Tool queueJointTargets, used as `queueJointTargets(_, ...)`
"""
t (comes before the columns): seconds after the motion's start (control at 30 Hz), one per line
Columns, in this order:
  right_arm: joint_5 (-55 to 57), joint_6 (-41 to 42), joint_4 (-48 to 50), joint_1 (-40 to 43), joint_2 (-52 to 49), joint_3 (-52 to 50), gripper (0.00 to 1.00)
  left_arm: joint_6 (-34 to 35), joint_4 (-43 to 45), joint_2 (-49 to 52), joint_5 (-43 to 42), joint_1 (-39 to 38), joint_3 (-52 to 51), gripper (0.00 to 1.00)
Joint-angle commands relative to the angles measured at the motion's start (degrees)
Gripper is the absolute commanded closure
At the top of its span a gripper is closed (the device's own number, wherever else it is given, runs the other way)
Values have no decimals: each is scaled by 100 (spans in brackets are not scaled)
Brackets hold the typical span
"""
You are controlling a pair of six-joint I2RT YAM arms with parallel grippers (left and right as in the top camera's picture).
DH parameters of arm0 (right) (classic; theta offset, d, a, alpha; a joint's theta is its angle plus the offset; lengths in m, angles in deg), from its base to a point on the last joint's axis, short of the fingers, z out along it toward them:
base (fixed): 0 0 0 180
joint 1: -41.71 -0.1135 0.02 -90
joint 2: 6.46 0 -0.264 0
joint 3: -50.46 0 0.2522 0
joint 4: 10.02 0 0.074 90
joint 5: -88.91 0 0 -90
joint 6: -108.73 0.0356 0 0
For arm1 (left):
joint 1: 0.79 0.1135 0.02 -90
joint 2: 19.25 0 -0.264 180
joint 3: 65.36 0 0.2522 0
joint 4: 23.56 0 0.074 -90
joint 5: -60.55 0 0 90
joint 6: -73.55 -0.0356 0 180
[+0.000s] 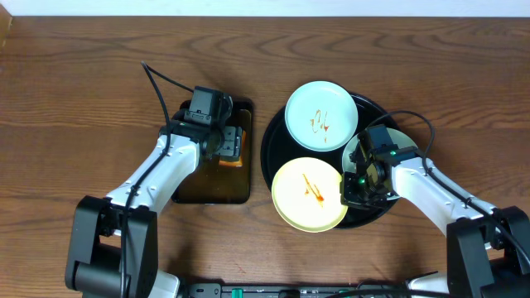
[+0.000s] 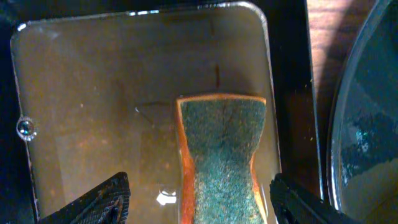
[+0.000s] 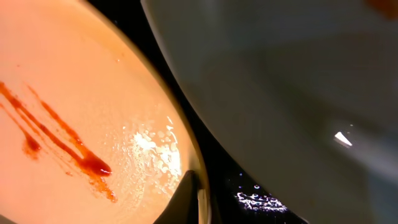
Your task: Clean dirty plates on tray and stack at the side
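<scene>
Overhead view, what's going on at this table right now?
The right gripper is shut on the rim of the sauce-streaked pale yellow round plate on the large round black tray. The open left gripper hovers over the green-and-orange sponge in the dark rectangular tray. A sauce-marked mint-green plate shares the black tray.

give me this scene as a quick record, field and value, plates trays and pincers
round tray: black, carries three plates
mint plate: rear of tray, sauce squiggle
yellow plate: front of tray, red-orange sauce streaks
second mint plate: right part of tray, partly hidden
left pincer: open, over sponge in rectangular tray
right pincer: shut on yellow plate's rim
stacked at side: none yet
</scene>
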Motion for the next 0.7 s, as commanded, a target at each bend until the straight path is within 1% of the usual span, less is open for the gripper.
queueJointTargets(0.0,-11,4,4,-50,-26,76,99,-55,111,66,70,-13,-98,27)
queueJointTargets(0.67,-9,4,72,-50,-26,76,99,-48,111,511,44,-20,-116,29)
